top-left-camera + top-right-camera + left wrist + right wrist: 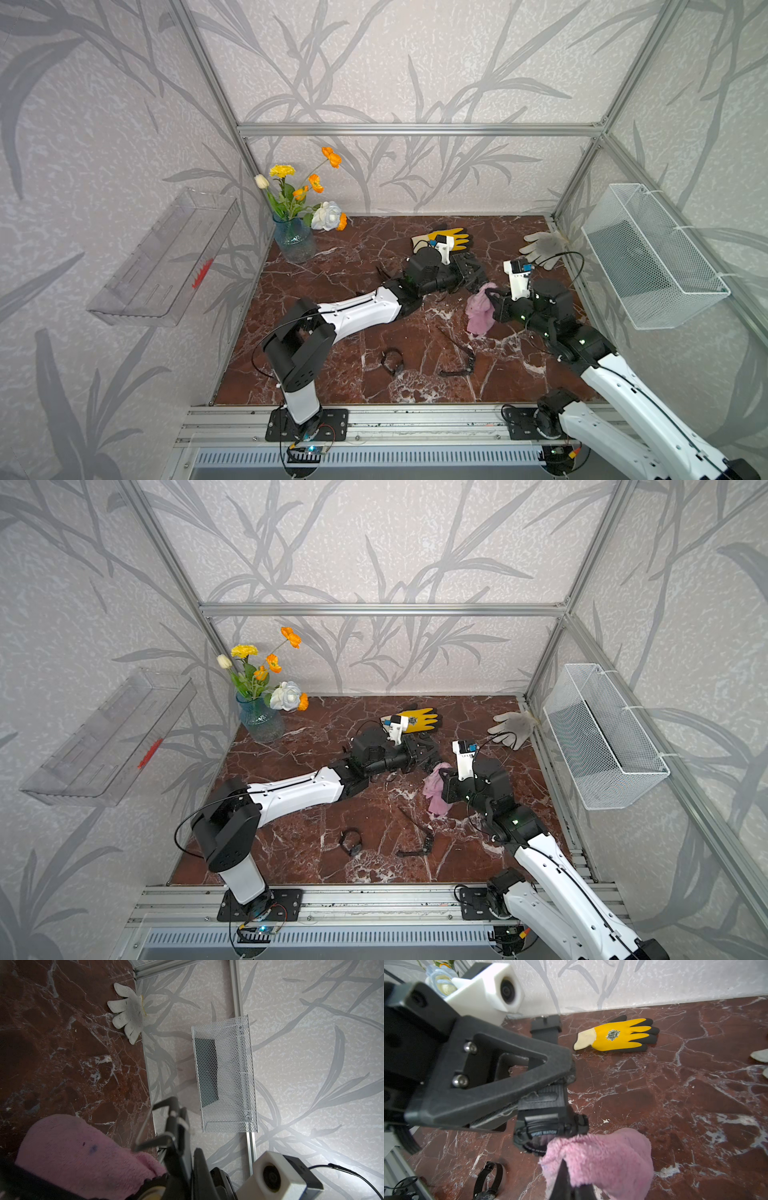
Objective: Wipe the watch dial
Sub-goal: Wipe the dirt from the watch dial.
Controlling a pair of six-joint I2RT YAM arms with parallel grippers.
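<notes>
Fingers (560,1184) of the right gripper (493,297) are clenched on a pink cloth (604,1157), which bunches up over their tips. The fluffy front edge of that cloth lies against the dial (536,1141) of a black watch (548,1124) and covers its lower part. On the bezel just above the cloth, white letters read "SPORT WATCH".

The left gripper (471,272) grasps the watch by its ribbed strap (545,1029). Its triangular fingers (508,1084) are closed across the band just above the case, and the free end of the strap sticks out beyond them. In both top views the two grippers meet tip to tip above the middle of the red marble table (332,374), so the watch is held off the surface, between the arms.

A yellow glove (618,1035) with black fingertips lies flat behind the left gripper. It carries a round emblem on its back, too small to read. A grey-white glove (542,246) lies at the far right corner.

Two more dark watches lie nearer the front edge, one curled up (392,362) and one laid open (459,362).

A blue glass vase (294,241) of flowers stands at the far left corner. A white mesh basket (656,266) hangs on the right wall, and a clear tray (166,257) on the left wall bears a red mark that cannot be read.
</notes>
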